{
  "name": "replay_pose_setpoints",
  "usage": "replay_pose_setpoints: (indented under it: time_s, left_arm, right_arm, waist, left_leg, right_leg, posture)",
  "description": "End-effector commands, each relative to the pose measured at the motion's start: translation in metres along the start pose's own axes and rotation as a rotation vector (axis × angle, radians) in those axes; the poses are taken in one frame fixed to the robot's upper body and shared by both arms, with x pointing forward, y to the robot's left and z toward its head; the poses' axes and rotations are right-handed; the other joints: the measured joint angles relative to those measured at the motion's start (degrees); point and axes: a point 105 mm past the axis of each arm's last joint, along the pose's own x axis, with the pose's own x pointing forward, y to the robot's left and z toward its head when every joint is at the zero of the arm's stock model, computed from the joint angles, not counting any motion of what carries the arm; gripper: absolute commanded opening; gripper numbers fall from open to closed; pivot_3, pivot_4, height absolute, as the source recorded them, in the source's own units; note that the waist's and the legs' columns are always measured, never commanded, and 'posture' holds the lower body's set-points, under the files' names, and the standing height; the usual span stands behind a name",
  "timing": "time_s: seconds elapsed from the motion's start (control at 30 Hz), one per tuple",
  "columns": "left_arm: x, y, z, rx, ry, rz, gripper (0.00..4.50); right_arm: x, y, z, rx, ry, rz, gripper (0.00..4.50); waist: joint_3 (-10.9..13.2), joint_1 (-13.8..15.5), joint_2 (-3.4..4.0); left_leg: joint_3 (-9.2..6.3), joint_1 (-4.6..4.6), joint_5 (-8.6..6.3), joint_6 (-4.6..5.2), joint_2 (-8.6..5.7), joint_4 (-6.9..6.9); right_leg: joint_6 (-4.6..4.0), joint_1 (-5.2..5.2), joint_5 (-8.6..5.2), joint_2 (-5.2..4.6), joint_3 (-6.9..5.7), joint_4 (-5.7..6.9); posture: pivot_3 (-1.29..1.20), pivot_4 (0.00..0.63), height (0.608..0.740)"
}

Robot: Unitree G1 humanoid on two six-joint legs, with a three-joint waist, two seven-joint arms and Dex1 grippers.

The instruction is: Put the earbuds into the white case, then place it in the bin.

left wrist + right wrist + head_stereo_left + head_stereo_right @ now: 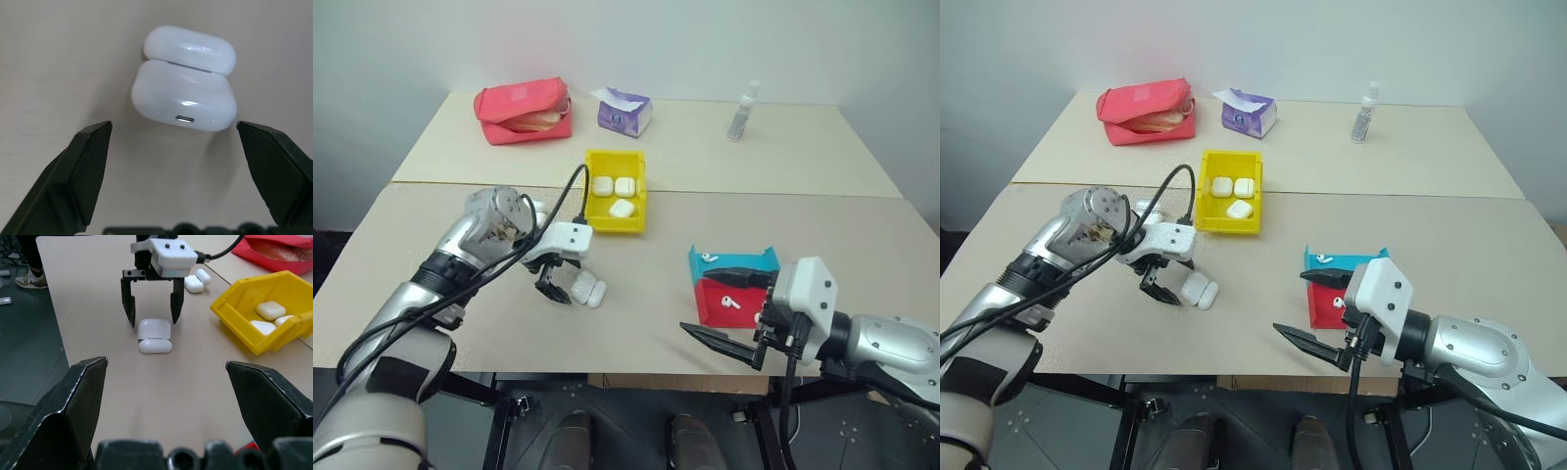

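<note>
2 grippers: left gripper (pixel 152 303) and right gripper (pixel 1317 311), both spread wide, empty.
White case (pixel 183 93): on the counter (pixel 636 304) between the left gripper's fingers, lid ajar, untouched; probably lined up for grasping.
Bin (pixel 615 217): beyond the left gripper, holding 3 cases.

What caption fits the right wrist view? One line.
Open left gripper poised over a white case, yellow bin nearby.
</note>
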Motion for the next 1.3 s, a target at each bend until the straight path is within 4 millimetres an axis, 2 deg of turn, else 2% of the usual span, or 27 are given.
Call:
replay_pose_setpoints:
  time_s: [0.03, 0.17, 0.23, 0.27, 0.33, 0.53, 0.73, 1.3]
  left_arm:
    - [-0.031, 0.001, 0.024, 0.09, -0.123, 0.015, 4.43]
    - [-0.04, -0.01, 0.032, 0.136, -0.197, -0.032, 4.43]
    - [-0.038, -0.009, 0.033, 0.132, -0.205, -0.031, 4.43]
    - [-0.037, -0.007, 0.033, 0.134, -0.211, -0.024, 4.15]
    - [-0.033, -0.005, 0.033, 0.133, -0.216, -0.022, 3.87]
    - [-0.014, -0.003, 0.033, 0.098, -0.263, -0.011, 1.94]
    - [0.0, -0.01, 0.023, 0.091, -0.241, -0.015, 0.08]
    - [-0.001, -0.016, -0.004, 0.075, -0.181, 0.032, 0.03]
  right_arm:
    - [-0.004, 0.004, 0.01, -0.05, -0.023, 0.007, 4.5]
    - [-0.004, 0.006, 0.01, -0.046, -0.025, 0.014, 4.5]
    - [-0.004, 0.006, 0.01, -0.045, -0.026, 0.014, 4.5]
    - [-0.004, 0.006, 0.01, -0.044, -0.027, 0.014, 4.5]
    - [-0.004, 0.007, 0.01, -0.044, -0.027, 0.014, 4.5]
    - [-0.005, 0.007, 0.011, -0.046, -0.024, 0.009, 4.5]
    - [-0.006, 0.007, 0.011, -0.043, -0.02, 0.005, 4.5]
    - [-0.007, 0.008, 0.01, -0.039, -0.01, 0.028, 4.5]
  waist:
    - [0.0, 0.0, 0.0]
    - [0.0, -0.2, 0.01]
    - [0.0, -0.1, 0.0]
    - [0.0, -0.1, 0.0]
    - [0.0, 0.2, 0.0]
    - [0.0, 0.0, 0.0]
    - [0.0, -0.1, 0.0]
    - [0.0, -0.1, 0.0]
  left_leg:
    - [0.0, 0.0, 0.0, 0.0, 0.0, -0.01]
    - [-0.11, 0.02, -0.02, 0.03, 0.02, -0.02]
    - [-0.1, 0.07, -0.01, 0.03, 0.02, 0.0]
    - [-0.07, 0.07, -0.02, 0.03, 0.01, 0.02]
    - [-0.06, 0.08, -0.01, 0.02, 0.0, 0.02]
    - [-0.01, 0.03, -0.03, 0.05, 0.01, 0.03]
    - [-0.02, 0.06, -0.03, 0.05, 0.01, 0.03]
    - [-0.02, 0.06, -0.03, 0.05, 0.01, 0.03]
  right_leg:
    - [0.0, 0.0, 0.0, 0.0, 0.0, 0.01]
    - [0.0, 0.01, 0.0, 0.0, 0.02, 0.08]
    - [0.0, 0.04, 0.0, 0.0, 0.03, 0.07]
    - [0.0, 0.04, 0.0, 0.0, 0.02, 0.04]
    - [0.0, 0.07, 0.0, 0.0, 0.0, 0.04]
    - [0.0, 0.06, 0.0, 0.0, 0.0, 0.04]
    - [0.0, 0.05, 0.0, 0.0, 0.0, 0.0]
    - [0.0, 0.06, 0.0, 0.0, -0.01, -0.01]
  posture:
    - [0.0, 0.15, 0.74]
    - [0.0, 0.15, 0.74]
    - [0.0, 0.15, 0.74]
    - [0.0, 0.15, 0.74]
    - [0.0, 0.15, 0.74]
    - [0.0, 0.15, 0.74]
    - [0.0, 0.15, 0.74]
    - [0.0, 0.15, 0.74]
